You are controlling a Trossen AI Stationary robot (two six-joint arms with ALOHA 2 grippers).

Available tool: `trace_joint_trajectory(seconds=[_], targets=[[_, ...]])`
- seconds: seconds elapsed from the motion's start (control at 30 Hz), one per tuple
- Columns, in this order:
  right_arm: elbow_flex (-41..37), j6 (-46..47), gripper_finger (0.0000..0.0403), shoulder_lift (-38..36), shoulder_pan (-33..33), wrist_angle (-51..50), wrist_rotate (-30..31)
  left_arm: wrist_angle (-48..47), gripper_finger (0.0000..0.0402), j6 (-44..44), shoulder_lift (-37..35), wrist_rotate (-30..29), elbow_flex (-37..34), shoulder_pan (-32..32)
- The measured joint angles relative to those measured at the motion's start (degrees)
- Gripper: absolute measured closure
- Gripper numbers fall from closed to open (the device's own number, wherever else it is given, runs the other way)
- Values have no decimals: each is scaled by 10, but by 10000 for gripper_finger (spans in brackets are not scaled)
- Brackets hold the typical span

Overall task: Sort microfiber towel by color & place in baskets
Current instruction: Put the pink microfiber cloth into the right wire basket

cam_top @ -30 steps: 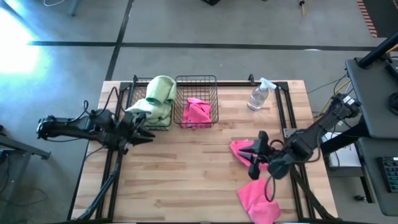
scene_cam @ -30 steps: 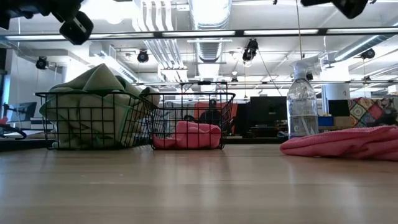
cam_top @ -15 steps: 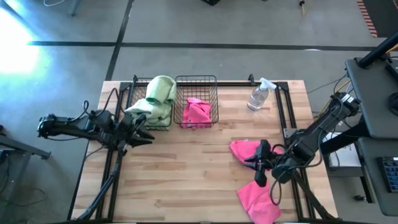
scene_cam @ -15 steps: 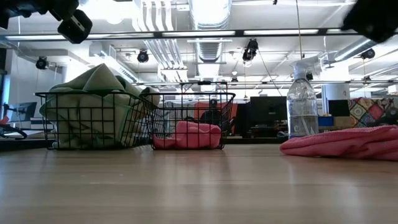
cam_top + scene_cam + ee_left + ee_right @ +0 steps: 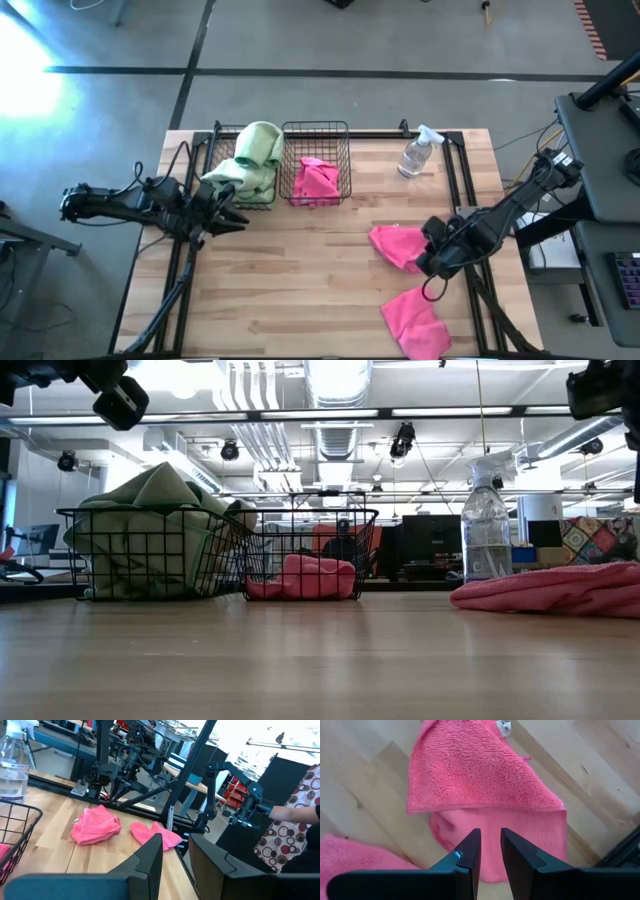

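Observation:
A pink towel (image 5: pixel 395 243) lies crumpled on the table right of centre; it also shows in the right wrist view (image 5: pixel 485 775). A second pink towel (image 5: pixel 413 322) lies near the front edge. My right gripper (image 5: pixel 425 258) hangs above the first towel, pointing down, fingers close together and empty (image 5: pixel 490 837). The left basket (image 5: pixel 213 160) holds green towels (image 5: pixel 255 150) heaped over its rim. The right basket (image 5: pixel 315 124) holds a pink towel (image 5: pixel 315 180). My left gripper (image 5: pixel 232 210) waits beside the left basket, slightly open and empty.
A clear spray bottle (image 5: pixel 417 153) stands at the back right of the table. A black frame rail (image 5: pixel 455 180) runs along the table's right side. Bare wood lies between the baskets and the loose towels. A person in dark clothes stands beyond the table.
My right gripper has tipped from lying nearly level to pointing down over the pink towel, and has drawn a little toward the table's right edge. The towels have not moved.

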Motion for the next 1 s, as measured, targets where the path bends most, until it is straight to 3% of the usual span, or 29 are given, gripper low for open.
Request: trace_joint_trajectory(seconds=[0.37, 0.7, 1.0], targets=[[-46, 97, 327, 0, -27, 27, -3, 13, 322, 0, 20, -13, 0, 0], [-91, 62, 244, 11, -29, 182, 0, 33, 322, 0, 41, -13, 0, 0], [-100, 56, 195, 95, -29, 254, -26, 33, 322, -3, 50, -13, 0, 0]])
